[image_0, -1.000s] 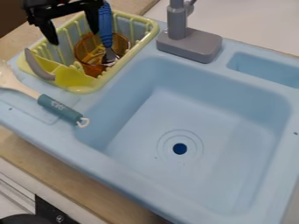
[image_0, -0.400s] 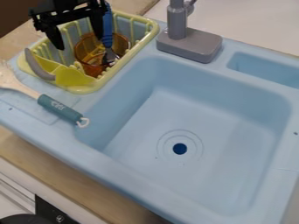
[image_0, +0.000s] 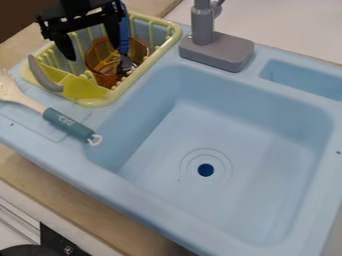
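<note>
Rack on sink, eleven o'clock; gripper above, fingers apart; we see brush at nine, counter edge at seven.

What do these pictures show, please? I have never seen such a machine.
The black device at the upper left is the gripper of a robot arm. Its two fingers stand apart over the yellow rack, and it seems to hold nothing. One fixed camera looks down at a slant on a light blue sink. In the rack are an amber cup and a blue-handled tool. Beside it lies a teal-handled tool. The grey faucet stands behind the basin.
</note>
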